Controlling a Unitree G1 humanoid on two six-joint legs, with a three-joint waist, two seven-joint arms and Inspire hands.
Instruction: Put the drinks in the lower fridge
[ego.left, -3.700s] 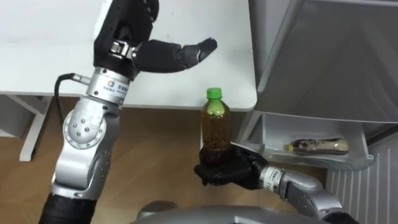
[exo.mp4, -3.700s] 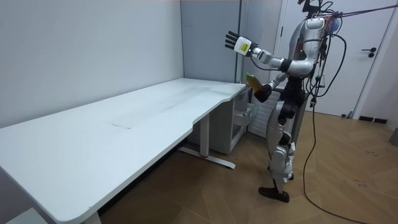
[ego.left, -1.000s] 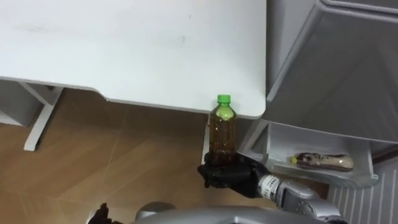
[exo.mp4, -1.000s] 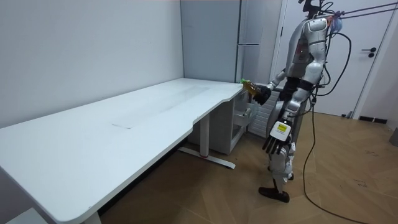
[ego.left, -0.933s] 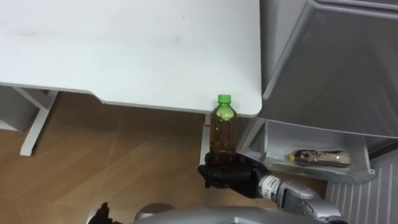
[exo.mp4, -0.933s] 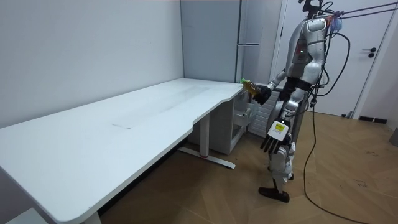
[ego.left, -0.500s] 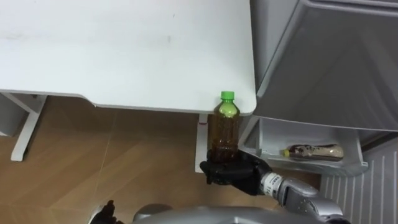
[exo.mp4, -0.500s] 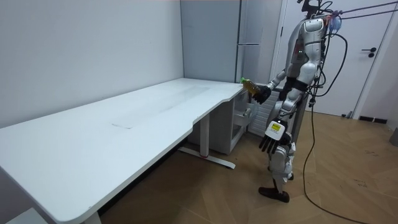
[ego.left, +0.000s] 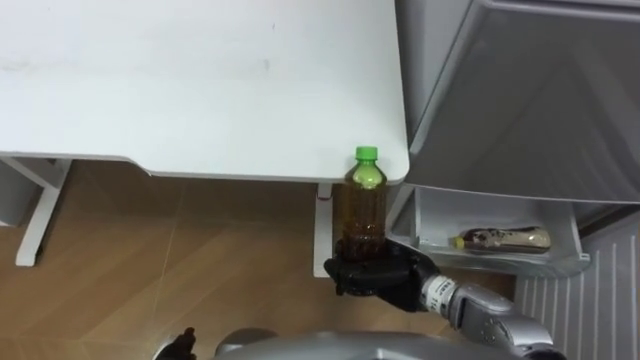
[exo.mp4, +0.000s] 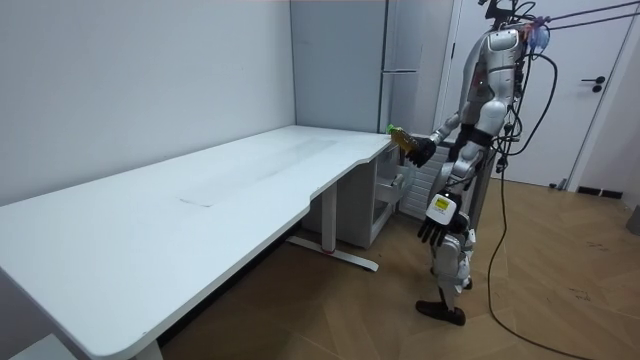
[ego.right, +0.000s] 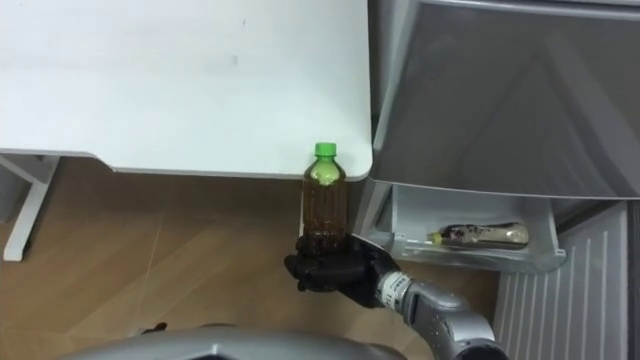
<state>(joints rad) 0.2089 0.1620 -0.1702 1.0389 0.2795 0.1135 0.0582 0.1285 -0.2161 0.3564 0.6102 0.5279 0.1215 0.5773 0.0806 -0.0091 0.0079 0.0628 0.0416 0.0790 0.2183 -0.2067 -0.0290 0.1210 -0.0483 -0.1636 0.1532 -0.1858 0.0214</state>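
Left eye view: the right hand (ego.left: 375, 275) is clasped round the base of the bottle (ego.left: 362, 205); the bottle is upright, green cap uppermost, brown liquid inside; it is in front of the rounded corner of the white table (ego.left: 200, 80), just beside the grey fridge (ego.left: 520, 90); below, a white lower compartment (ego.left: 560, 262) stands open, with a second bottle (ego.left: 500, 240) lying on its side in it.

Room view: the robot stands at the table's far end, before the fridge; the right hand holds the bottle out in front of its body; the left hand (exo.mp4: 432, 230) hangs at its side, fingers straight and relaxed, holding nothing.

Right eye view: the grasp reads the same; the bottle is outside the compartment, to its left and apart from it.
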